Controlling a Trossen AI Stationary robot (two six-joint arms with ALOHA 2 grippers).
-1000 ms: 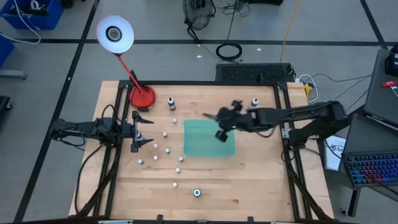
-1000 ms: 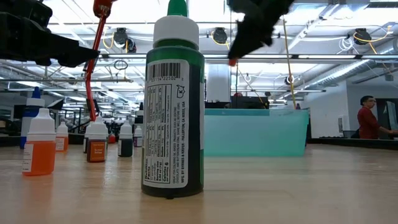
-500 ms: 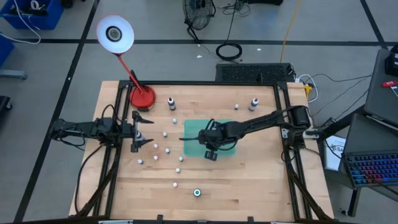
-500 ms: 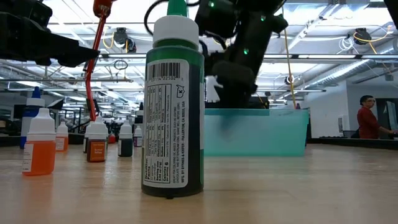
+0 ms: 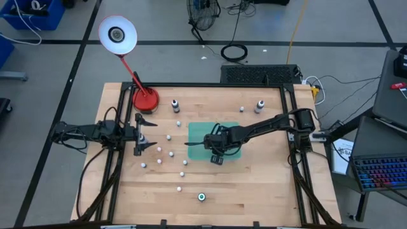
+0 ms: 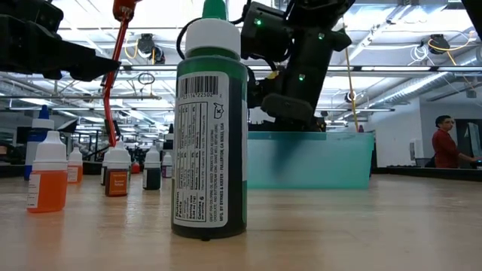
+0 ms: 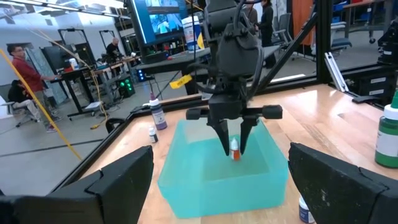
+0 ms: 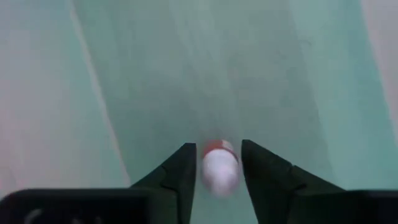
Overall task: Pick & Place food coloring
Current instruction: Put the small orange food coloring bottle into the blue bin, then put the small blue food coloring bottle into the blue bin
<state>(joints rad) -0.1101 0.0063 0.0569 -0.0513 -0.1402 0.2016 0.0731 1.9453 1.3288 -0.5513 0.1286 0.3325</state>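
My right gripper point(image 5: 214, 152) reaches down into the teal bin point(image 5: 230, 130) at mid table. It is opening around a tiny red food coloring bottle point(image 7: 235, 152) with a whitish cap. My left gripper point(image 5: 144, 133) waits open and empty at the table's left side, pointing toward the bin. Several tiny whitish-capped bottles point(image 5: 170, 152) stand on the wood between my left gripper and the bin. A larger green bottle point(image 6: 209, 128) stands near the front edge, and it also shows in the high view point(image 5: 201, 197). My right gripper has the bottle's whitish cap end point(image 8: 219, 173) between its two fingers point(image 8: 180, 171). The fingers come from above, pointing down. The bottle is upright between them, red body down, inside the bin; whether it touches the bin floor I cannot tell.
Two dark bottles point(image 5: 175, 105) point(image 5: 259, 106) stand near the far edge. A red lamp base point(image 5: 145, 99) sits at the far left corner, its lamp head leaning out over the floor. A person point(image 6: 446, 143) stands in the room beyond the table.
My right gripper has come down from high above the bin's far right toward the near left, carrying the red bottle into the bin. It is now opening around the bottle. In the last half second it has barely moved.
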